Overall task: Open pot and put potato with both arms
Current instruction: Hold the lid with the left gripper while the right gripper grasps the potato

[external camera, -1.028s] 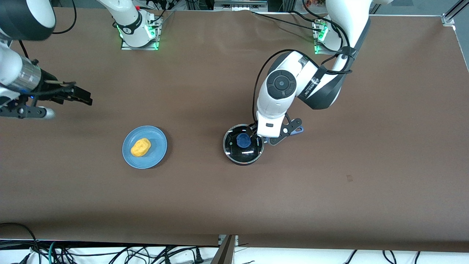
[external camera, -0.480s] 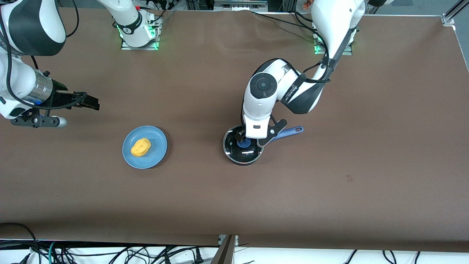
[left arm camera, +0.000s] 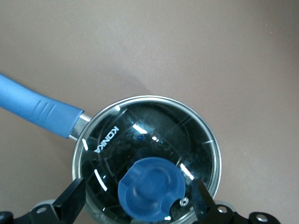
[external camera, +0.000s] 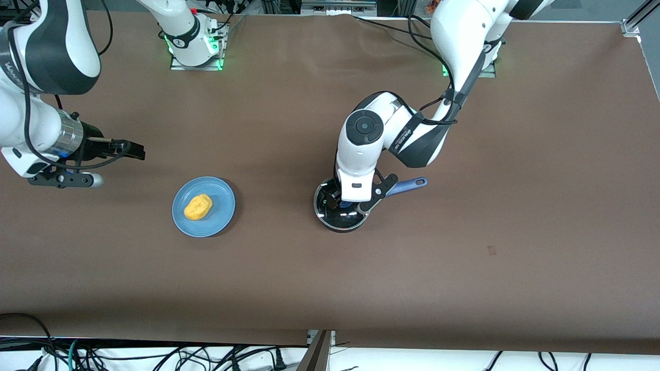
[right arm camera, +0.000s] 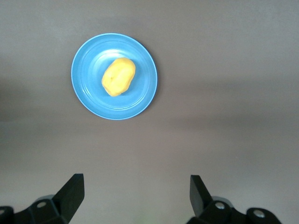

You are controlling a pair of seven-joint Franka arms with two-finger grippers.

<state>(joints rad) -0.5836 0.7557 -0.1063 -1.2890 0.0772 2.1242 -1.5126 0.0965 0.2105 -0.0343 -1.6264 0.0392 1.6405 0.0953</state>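
Note:
The black pot (external camera: 336,221) stands mid-table with its glass lid (left arm camera: 140,135) on and its blue handle (external camera: 410,185) pointing toward the left arm's end. My left gripper (external camera: 342,202) hangs right over the lid. It is open, and its fingers (left arm camera: 74,199) stand on either side of the blue knob (left arm camera: 152,192) without touching it. The yellow potato (external camera: 198,206) lies on a light-blue plate (external camera: 221,203). My right gripper (external camera: 135,151) is open and empty over bare table toward the right arm's end, with the potato (right arm camera: 118,76) and the plate (right arm camera: 88,74) ahead of it.
Brown table surface (external camera: 464,257) stretches wide on every side of the pot and the plate. The two arm bases (external camera: 196,49) stand along the table edge farthest from the front camera. Cables hang below the table's near edge.
My left arm has swung in over the pot, and its hand now covers the knob. My right arm has moved toward the plate. Both grippers stayed open.

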